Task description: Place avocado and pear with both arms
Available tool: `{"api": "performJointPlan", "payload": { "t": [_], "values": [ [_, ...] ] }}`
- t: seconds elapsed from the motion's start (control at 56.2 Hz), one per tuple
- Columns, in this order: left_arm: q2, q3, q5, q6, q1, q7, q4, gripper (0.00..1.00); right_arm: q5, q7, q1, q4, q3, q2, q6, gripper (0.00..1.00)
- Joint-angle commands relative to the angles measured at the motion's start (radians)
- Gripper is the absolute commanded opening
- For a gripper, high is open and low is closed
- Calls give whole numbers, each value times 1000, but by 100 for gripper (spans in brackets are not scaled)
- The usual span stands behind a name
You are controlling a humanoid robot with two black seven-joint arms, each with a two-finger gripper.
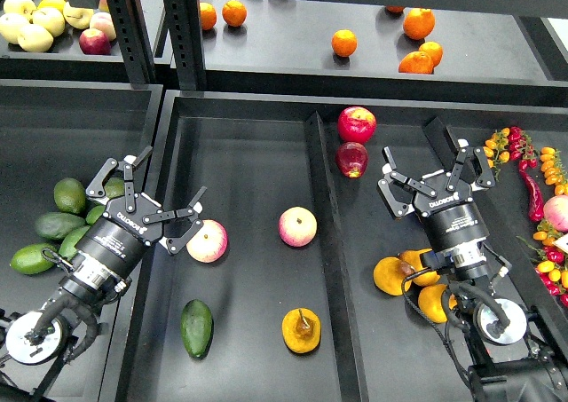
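Two black robot arms are hovering over a row of dark trays on a desk [266, 84] stocked with fruit. In the middle tray [248, 153], the dark green avocado [197, 327] is lying at about 7 o'clock from the tray's center, its long axis running near-upright in the view. The deep yellow-orange pear [302, 330], brown patch facing up, is sitting just to the avocado's 3 o'clock, apart from it and close to the tray's right-hand divider.

The left gripper [161, 192] is hanging above the middle tray's left rim with its fingers spread wide and gripping nothing; a pink-yellow apple [207, 240] is resting just at 5 o'clock from it. A second pink-yellow apple [297, 226] is lying near the tray's center, at 12 o'clock from the pear.

The right gripper [432, 169] is poised over the right tray, fingers likewise splayed open and empty. Two red apples [355, 125] are sitting at its 10 o'clock, and a cluster of yellow pears [390, 276] is lying at 6 o'clock beneath the arm's wrist. Red and orange peppers [524, 158] are lining the far right edge.

Lighter green avocados [55, 224] are bunching in the left tray beside the left arm. Oranges [343, 43] are dotting the upper shelf at 12 o'clock, with pale yellow apples [35, 20] at 10 o'clock.
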State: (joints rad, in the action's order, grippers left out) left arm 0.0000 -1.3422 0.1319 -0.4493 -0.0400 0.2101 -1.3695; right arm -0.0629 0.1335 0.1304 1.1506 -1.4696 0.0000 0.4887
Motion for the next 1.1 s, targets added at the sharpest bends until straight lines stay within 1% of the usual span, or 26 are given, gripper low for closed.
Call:
{"api": "performJointPlan", "payload": {
  "t": [0.0, 0.213, 0.338, 0.534, 0.587, 0.658, 0.694, 0.729, 0.747, 0.783, 0.818, 0.854, 0.89, 0.907, 0.925, 0.943, 0.996, 1.032, 1.05, 1.085],
  "values": [
    [0, 0, 0, 0, 0, 0, 0, 100, 0, 0, 0, 0, 0, 0, 0, 99],
    [0, -3, 0, -5, 2, 0, 3, 100, 0, 0, 0, -2, 0, 0, 0, 99],
    [0, -6, 0, -9, -1, 18, 3, 100, 0, 2, 0, -2, -2, 0, 0, 99],
    [0, -12, -2, -9, 0, 20, 3, 100, 0, 2, 0, -3, -2, 0, 0, 99],
    [0, -11, -2, -9, 0, 26, 3, 100, 0, 2, 0, -3, -2, 0, 0, 99],
    [0, -11, -2, -8, -1, 69, 1, 100, 0, 2, 0, -3, 0, 0, 0, 99],
    [0, -11, -2, -3, -4, 106, 1, 99, 0, 2, 1, -3, -2, 0, 0, 99],
    [0, -5, -2, 1, -20, 153, 3, 98, 0, 3, 3, -3, -2, 0, 0, 99],
    [0, -3, -2, 3, -26, 167, 3, 97, 0, 5, 3, -3, -2, 0, 0, 99],
    [0, 1, -2, 8, -60, 236, 4, 95, 2, 9, 8, -5, -3, 0, 0, 99],
    [0, 6, -2, 11, -87, 279, 4, 94, 3, 12, 11, -8, -5, 0, 0, 99],
    [0, 12, -5, 20, -129, 279, 6, 92, 3, 14, 17, -11, -9, 0, 0, 99],
    [0, 27, -9, 34, -182, 279, 13, 90, 3, 14, 27, -12, -21, 0, -34, 99],
    [15, 41, -12, 40, -210, 279, 20, 90, 3, 14, 34, -15, -32, 0, -54, 99],
    [122, 111, -47, 53, -294, 279, 42, 88, 3, 15, 55, -26, -63, 0, -93, 99],
    [161, 141, -69, 55, -323, 279, 46, 88, 3, 15, 61, -32, -69, 0, -99, 99],
    [266, 217, -141, 55, -394, 279, 53, 86, 3, 15, 75, -51, -75, 0, -101, 99],
    [369, 308, -219, 55, -467, 279, 56, 84, 3, 14, 83, -63, -75, 0, -101, 99],
    [386, 323, -233, 54, -480, 279, 58, 84, 3, 15, 83, -64, -75, 0, -101, 99],
    [478, 421, -306, 47, -547, 279, 59, 82, 3, 15, 89, -68, -75, 0, -101, 99]
  ]
}}
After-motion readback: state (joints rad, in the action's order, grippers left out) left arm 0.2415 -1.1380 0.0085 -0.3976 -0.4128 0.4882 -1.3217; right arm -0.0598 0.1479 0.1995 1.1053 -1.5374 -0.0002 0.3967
